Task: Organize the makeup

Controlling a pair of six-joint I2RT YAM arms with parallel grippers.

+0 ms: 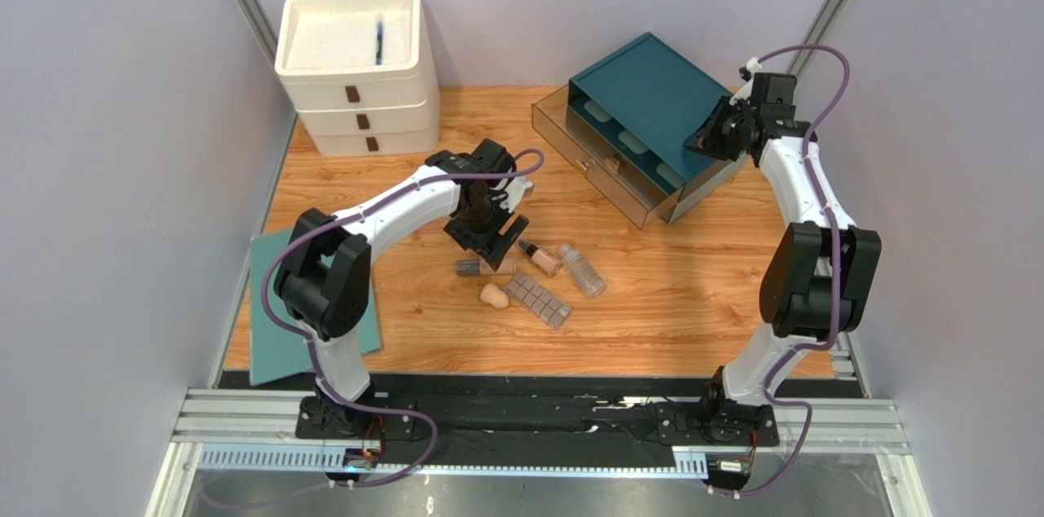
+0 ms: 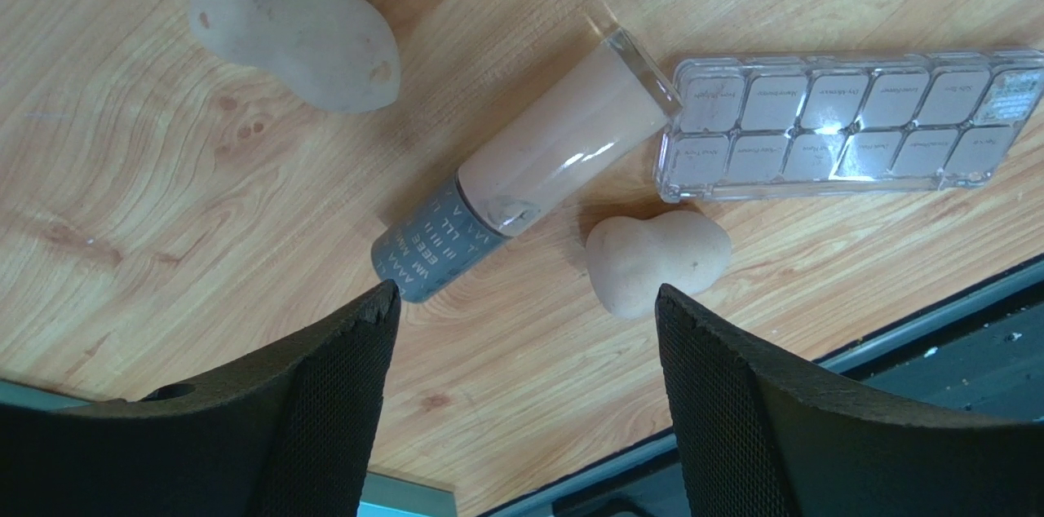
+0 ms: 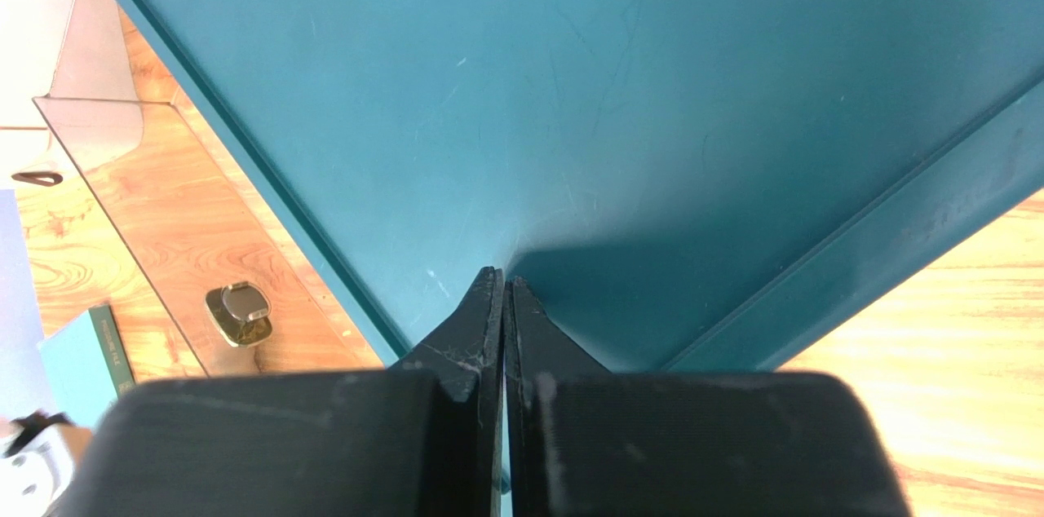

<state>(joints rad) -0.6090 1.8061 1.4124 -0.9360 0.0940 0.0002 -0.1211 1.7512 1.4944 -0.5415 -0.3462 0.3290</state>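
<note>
The makeup lies in a cluster on the wooden table. My left gripper (image 1: 490,230) hovers over it, open and empty. In the left wrist view its gripper (image 2: 527,309) is just short of the beige tube (image 2: 564,144), near the grey cap (image 2: 435,250). One beige sponge (image 2: 656,263) lies beside the right fingertip, a second sponge (image 2: 294,22) lies farther off. The gridded palette (image 2: 846,126) touches the tube's end. The dropper bottle (image 1: 539,258) and the clear bottle (image 1: 583,270) lie to the right. My right gripper (image 1: 717,138) is shut and empty on the teal organiser's top (image 3: 613,89).
The teal organiser (image 1: 650,89) stands at the back right with one clear drawer (image 1: 601,162) pulled out; it shows a gold knob (image 3: 239,312). A white stacked drawer unit (image 1: 355,71) stands at the back left. A flat teal sheet (image 1: 276,321) lies at the left front edge.
</note>
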